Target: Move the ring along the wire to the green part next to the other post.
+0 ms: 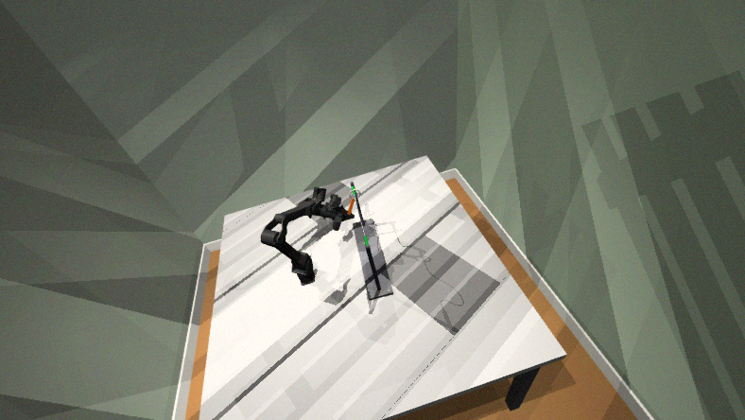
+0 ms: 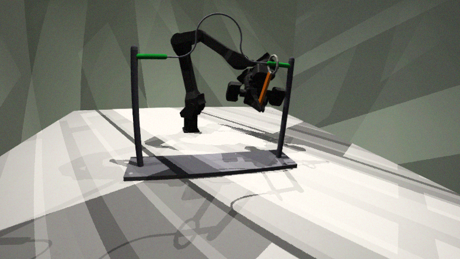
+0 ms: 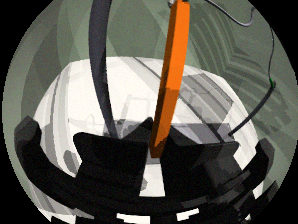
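Note:
The ring (image 2: 274,55) is around the right green part (image 2: 284,65) in the exterior view, near that part's inner end; the wire passes through it. Whether ring and wire touch is unclear. The orange handle (image 1: 351,205) (image 2: 264,87) (image 3: 174,60) slants down from the ring. My gripper (image 1: 350,215) (image 2: 261,108) (image 3: 153,120) is shut on the handle's lower end, below the wire. The other green part (image 1: 366,240) (image 2: 151,56) is beside the left post (image 2: 135,106). The thin grey wire (image 2: 218,13) arches high between the green parts.
The right post (image 2: 285,109) (image 3: 99,65) stands close beside the gripper in the exterior view. Both posts rise from a dark base plate (image 2: 145,175) on the table. The arm reaches in from behind the wire in that view. Shadows cross the table.

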{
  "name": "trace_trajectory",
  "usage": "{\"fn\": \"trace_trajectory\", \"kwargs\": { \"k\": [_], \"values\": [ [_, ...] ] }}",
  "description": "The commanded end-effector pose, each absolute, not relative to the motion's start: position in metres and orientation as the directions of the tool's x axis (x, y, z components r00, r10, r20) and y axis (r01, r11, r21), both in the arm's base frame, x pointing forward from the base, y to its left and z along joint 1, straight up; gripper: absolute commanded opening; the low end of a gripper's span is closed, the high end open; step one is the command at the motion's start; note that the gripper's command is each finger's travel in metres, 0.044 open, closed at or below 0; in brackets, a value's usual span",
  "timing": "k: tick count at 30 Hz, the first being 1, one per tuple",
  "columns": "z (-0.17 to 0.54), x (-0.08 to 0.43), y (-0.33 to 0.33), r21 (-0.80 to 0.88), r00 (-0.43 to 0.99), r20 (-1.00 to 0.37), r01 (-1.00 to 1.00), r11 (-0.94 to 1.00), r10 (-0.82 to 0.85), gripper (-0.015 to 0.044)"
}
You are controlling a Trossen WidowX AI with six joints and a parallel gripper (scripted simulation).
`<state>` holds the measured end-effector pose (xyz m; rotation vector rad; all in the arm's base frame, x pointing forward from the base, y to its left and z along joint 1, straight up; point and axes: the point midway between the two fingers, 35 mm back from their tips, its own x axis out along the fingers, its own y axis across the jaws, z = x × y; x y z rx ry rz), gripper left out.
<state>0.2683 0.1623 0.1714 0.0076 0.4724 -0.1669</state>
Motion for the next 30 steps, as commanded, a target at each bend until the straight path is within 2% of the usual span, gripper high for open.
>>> {"fn": "trace_trajectory", "kwargs": {
  "k": [1,30],
  "values": [
    [0.170,0.269,0.164,-0.028,0.878,-0.450,0.168,0.985,-0.163,-0.0150],
    [0.157,0.269,0.165,-0.028,0.878,-0.450,0.168,0.985,-0.163,-0.0150]
  ]
}}
